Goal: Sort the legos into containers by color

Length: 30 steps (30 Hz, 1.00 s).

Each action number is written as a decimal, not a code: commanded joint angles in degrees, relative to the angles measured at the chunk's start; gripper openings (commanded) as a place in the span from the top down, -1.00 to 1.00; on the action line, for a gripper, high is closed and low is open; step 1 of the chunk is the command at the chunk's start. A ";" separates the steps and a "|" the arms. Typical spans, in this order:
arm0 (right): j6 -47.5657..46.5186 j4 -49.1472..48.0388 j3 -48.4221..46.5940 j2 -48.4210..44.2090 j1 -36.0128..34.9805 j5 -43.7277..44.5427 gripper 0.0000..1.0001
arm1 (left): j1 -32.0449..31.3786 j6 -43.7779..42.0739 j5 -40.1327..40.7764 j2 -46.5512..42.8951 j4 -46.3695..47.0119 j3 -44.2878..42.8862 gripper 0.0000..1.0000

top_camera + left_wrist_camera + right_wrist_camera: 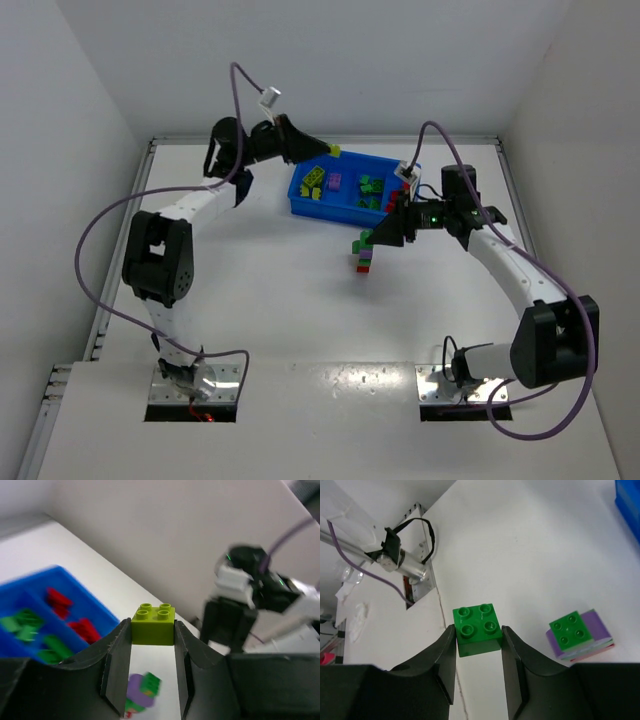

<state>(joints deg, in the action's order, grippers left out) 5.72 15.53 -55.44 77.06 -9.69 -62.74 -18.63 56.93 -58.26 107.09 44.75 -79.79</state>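
My left gripper [328, 152] is shut on a yellow-green brick [335, 151] and holds it above the far left edge of the blue tray [300, 205]; the brick [153, 625] sits between my fingertips in the left wrist view. My right gripper [372, 238] is shut on a green brick [477, 629], held above the table near the tray's front. A stack of green, purple and red bricks [364, 258] stands on the table just below it and also shows in the right wrist view [577, 635]. The tray holds yellow, purple, green and red bricks in separate compartments.
The tray's red and green compartments show in the left wrist view [75, 587]. White walls enclose the table on three sides. The left arm's base mount and cable [395, 555] lie at the table's near edge.
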 commanded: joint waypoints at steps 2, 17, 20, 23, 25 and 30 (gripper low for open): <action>-5.01 4.69 0.16 -1.29 0.20 -0.46 0.94 | 3.86 -7.92 9.46 -1.09 -7.08 -2.65 1.00; 11.86 -9.64 -5.56 5.55 4.50 16.67 0.94 | 2.81 -42.51 38.48 2.50 -44.31 -6.78 0.91; 13.44 -10.26 -7.92 7.84 5.64 20.11 0.94 | 1.50 -43.83 40.24 4.61 -46.59 -8.97 0.75; 14.15 -10.26 -9.68 10.21 6.18 22.66 0.94 | 1.49 -44.36 40.24 6.29 -48.88 -10.38 0.64; 14.15 -10.26 -10.38 11.36 6.79 24.06 0.94 | 1.49 -44.36 40.24 7.69 -50.01 -11.18 0.54; 14.15 -10.26 -12.50 14.87 7.32 26.96 0.92 | 0.97 -42.26 43.40 8.93 -51.34 -13.46 -0.32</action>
<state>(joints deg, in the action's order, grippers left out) 18.79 7.68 -64.97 90.85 -2.55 -38.87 -16.93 13.89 -17.63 116.51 -5.54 -89.67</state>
